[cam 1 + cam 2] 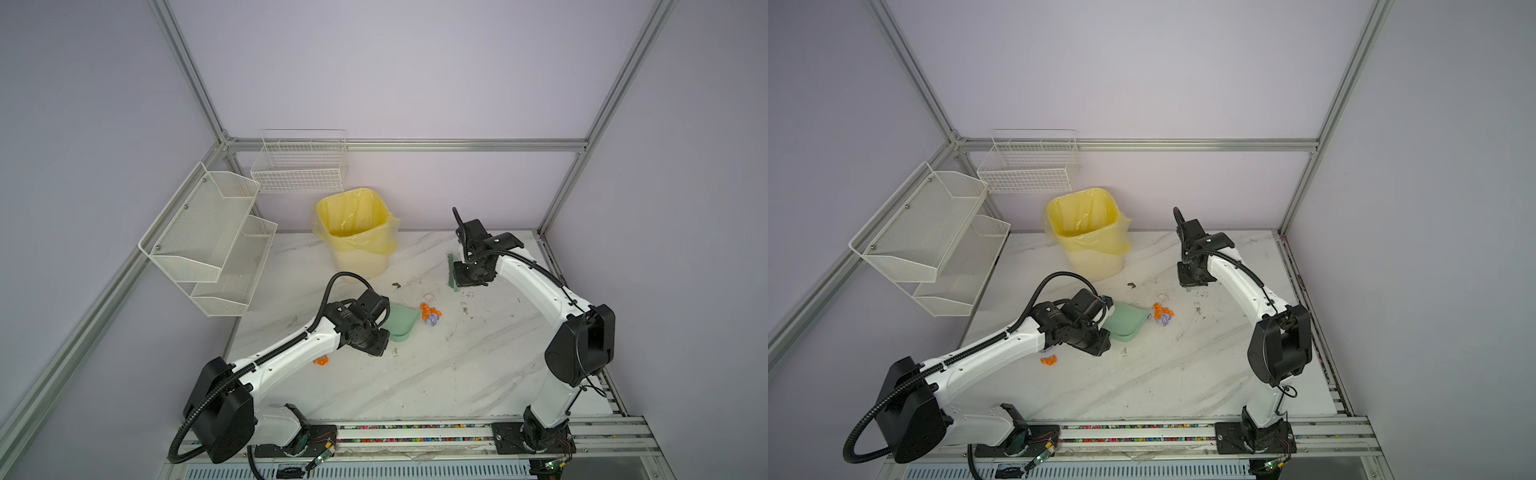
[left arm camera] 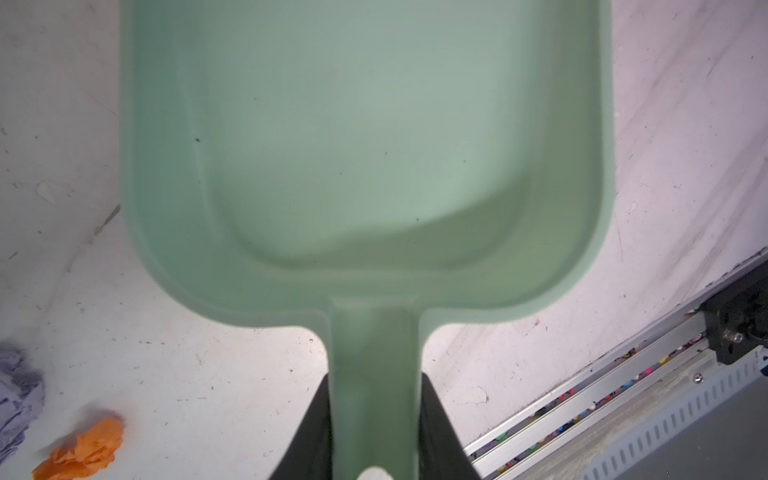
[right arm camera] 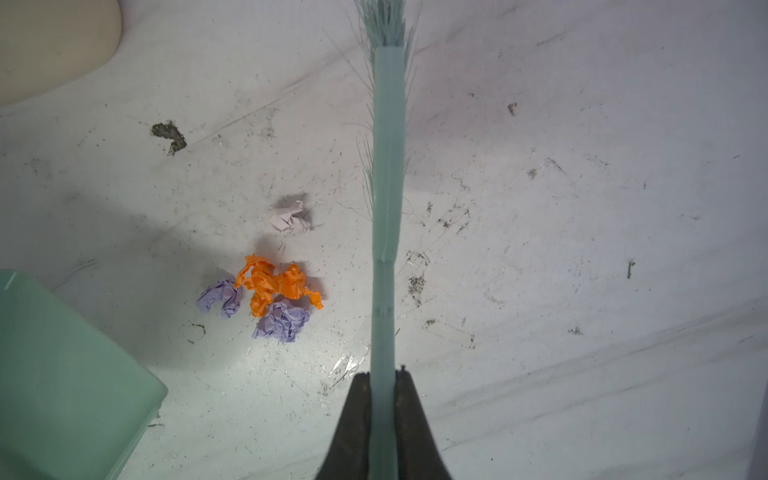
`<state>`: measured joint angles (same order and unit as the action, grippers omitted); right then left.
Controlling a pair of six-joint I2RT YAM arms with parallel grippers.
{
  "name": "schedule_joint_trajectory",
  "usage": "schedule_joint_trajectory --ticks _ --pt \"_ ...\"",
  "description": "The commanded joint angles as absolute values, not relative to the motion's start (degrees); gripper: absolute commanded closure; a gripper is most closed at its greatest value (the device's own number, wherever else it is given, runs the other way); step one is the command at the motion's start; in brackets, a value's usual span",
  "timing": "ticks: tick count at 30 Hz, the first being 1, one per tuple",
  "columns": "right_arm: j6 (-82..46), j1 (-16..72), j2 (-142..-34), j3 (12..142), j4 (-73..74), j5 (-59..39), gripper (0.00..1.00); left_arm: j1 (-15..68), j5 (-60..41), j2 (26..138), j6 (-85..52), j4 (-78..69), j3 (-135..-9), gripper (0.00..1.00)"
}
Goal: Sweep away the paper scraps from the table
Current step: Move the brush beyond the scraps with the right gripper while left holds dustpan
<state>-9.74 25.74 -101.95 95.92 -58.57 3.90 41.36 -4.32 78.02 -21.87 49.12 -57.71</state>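
pinching a slim mint-green plastic brush (image 3: 388, 166), the right gripper (image 3: 382, 379) is facing crumpled orange and lavender paper scraps (image 3: 274, 286) lying between it and the mint-green dustpan (image 2: 365, 124) the left gripper (image 2: 376, 384) is clamping.

Bin (image 1: 361, 262) behind scraps (image 1: 431, 313); tbl (image 1: 436, 374) front open

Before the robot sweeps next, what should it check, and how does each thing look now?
1. The right gripper is shut on the brush: ok.
2. The left gripper is shut on the handle of the dustpan: ok.
3. The dustpan is empty: ok.
4. The scraps lie between brush and dustpan: ok.
5. No stray scraps behind the dustpan: not ok, some lie by its handle.
6. The bristles touch the table: cannot tell.
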Motion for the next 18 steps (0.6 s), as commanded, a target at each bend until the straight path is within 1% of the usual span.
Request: schedule_joint_trajectory --ticks 1,10,11,18 --pt "-10.1 27.8 -101.7 97.3 -61.1 7.1 1.0 42.8 -4.2 78.7 -19.7 49.8 -63.6 0.83" --pt "-9.6 28.5 -104.4 100.8 -64.1 11.6 1.0 46.1 -3.4 80.4 -20.5 49.9 -63.9 0.83" --pt "-9.4 28.6 -104.7 100.9 -64.2 11.8 1.0 46.5 -3.2 82.5 -20.9 49.8 -64.0 0.83" --pt "-9.4 30.2 -107.6 101.6 -65.7 11.9 1.0 48.4 -0.5 85.1 -22.3 49.9 -64.6 0.83"
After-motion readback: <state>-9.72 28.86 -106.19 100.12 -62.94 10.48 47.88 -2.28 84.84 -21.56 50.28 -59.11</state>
